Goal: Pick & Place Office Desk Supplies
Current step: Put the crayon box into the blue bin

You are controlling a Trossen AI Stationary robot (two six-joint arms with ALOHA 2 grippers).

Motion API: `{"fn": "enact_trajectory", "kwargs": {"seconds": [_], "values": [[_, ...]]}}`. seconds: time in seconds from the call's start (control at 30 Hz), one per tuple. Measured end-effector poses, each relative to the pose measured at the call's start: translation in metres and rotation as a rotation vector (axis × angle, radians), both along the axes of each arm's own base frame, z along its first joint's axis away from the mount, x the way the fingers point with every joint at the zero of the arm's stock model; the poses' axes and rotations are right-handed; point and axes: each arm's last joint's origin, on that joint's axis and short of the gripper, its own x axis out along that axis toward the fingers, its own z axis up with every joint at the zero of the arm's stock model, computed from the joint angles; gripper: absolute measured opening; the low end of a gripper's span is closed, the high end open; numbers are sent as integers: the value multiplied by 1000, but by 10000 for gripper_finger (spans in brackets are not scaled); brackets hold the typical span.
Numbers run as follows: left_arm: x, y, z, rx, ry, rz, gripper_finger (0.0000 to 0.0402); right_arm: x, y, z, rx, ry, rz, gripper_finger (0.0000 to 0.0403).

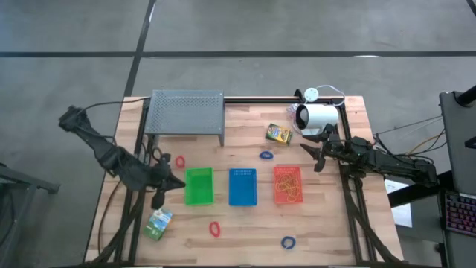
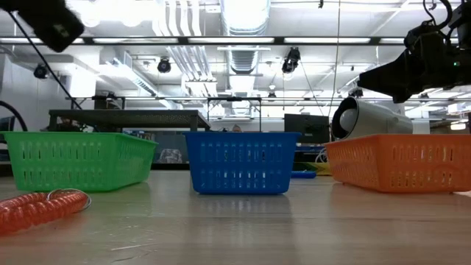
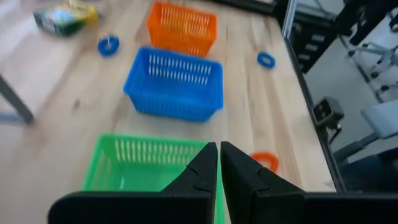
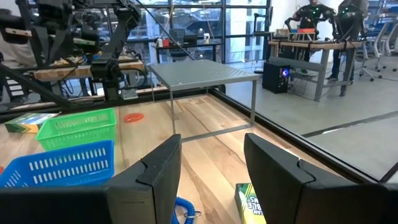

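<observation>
Two yellow-green crayon boxes lie flat on the table, one at the near left (image 1: 158, 223) and one at the far right (image 1: 278, 134) by the white device. Red loops (image 1: 180, 161) (image 1: 215, 228) and blue loops (image 1: 266, 155) (image 1: 288, 242) lie scattered on the wood. Orange rubber bands (image 1: 288, 190) lie in the orange tray (image 1: 288, 171). My left gripper (image 3: 219, 163) is shut and holds nothing. It hangs over the left end of the green tray (image 1: 198, 186) and points toward the table's right. My right gripper (image 4: 211, 168) stands open above the table at the right, with the far crayon box (image 4: 249, 202) and a blue loop (image 4: 181, 211) just ahead of it.
Green, blue (image 1: 242, 186) and orange trays stand in a row across the middle. A grey perforated rack (image 1: 186, 112) stands at the far left. A white cylindrical device (image 1: 318, 116) lies at the far right, close behind my right gripper.
</observation>
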Motion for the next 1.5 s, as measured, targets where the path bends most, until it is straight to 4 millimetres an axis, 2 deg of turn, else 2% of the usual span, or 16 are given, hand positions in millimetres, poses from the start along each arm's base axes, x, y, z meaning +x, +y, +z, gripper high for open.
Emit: {"fn": "enact_trajectory", "kwargs": {"seconds": [0.23,0.47,0.67,0.9,1.03,1.13,1.37,1.5], "values": [[-7,-4,-11,-59,111,70,28,0,0,0,0,0,0,173],[-1,-16,-22,-49,198,52,30,0,0,0,0,0,0,173],[2,-28,-20,-24,283,33,65,0,0,0,1,0,0,173],[2,-39,-17,-68,453,-167,114,0,0,0,0,0,0,173],[-5,-37,-21,-138,530,-233,132,0,0,0,-1,0,0,173],[-9,-34,-23,-170,521,-260,144,0,0,0,-1,0,0,173],[-20,-31,-38,-235,620,-456,169,0,0,0,0,0,-1,173],[-19,-26,-49,-269,690,-475,170,0,0,0,-1,0,0,173]]}}
